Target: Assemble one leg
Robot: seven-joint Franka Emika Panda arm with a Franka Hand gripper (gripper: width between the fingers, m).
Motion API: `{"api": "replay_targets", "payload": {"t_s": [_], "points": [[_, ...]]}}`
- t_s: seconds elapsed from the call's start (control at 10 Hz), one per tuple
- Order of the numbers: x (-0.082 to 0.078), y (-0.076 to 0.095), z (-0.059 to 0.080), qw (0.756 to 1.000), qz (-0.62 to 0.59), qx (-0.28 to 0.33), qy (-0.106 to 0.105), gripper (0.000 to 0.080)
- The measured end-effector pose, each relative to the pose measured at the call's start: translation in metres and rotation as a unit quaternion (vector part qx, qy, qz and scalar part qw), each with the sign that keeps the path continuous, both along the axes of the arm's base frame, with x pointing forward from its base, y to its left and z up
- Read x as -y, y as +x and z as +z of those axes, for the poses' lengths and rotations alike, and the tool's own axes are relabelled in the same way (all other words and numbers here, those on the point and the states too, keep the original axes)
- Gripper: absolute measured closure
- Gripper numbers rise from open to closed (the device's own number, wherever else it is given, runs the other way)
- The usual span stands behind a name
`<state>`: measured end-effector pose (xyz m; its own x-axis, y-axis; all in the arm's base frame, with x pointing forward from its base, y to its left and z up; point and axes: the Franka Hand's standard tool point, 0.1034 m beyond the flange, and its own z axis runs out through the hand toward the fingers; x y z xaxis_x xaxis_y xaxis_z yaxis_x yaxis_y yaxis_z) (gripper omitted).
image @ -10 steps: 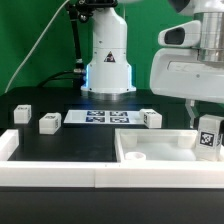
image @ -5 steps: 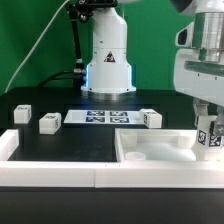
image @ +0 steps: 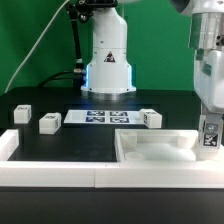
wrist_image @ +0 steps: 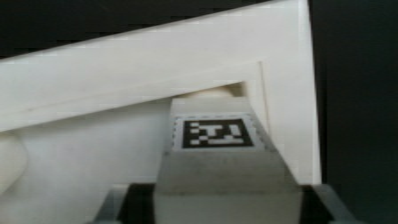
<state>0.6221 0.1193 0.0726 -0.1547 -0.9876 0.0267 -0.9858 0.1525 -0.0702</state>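
My gripper (image: 210,125) is shut on a leg (image: 209,135), a small white oblong block with a tag marker on its face. It holds the leg upright at the near right corner of the large white tray-like part (image: 160,150). In the wrist view the leg (wrist_image: 221,140) fills the middle between my fingers (wrist_image: 128,200), its end close to the tray part's inner corner (wrist_image: 249,80). Three more legs lie on the black table: one at the exterior view's left (image: 22,113), one beside it (image: 49,123), one near the middle (image: 151,118).
The marker board (image: 98,118) lies flat in front of the robot base (image: 107,60). A white rail (image: 60,175) runs along the table's front edge, with a raised end (image: 8,143) at the exterior view's left.
My gripper with the leg has turned in place at the tray part's right corner.
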Motion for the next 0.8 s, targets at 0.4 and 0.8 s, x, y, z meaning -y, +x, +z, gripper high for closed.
{"api": "replay_targets", "payload": {"t_s": [0.4,0.8], "points": [[-0.0024,-0.0001,0.0,0.992,0.128,-0.004,-0.009,0.0164],[-0.0039,0.0007,0.0006,0.928,0.372,-0.012,-0.026,0.0151]]}}
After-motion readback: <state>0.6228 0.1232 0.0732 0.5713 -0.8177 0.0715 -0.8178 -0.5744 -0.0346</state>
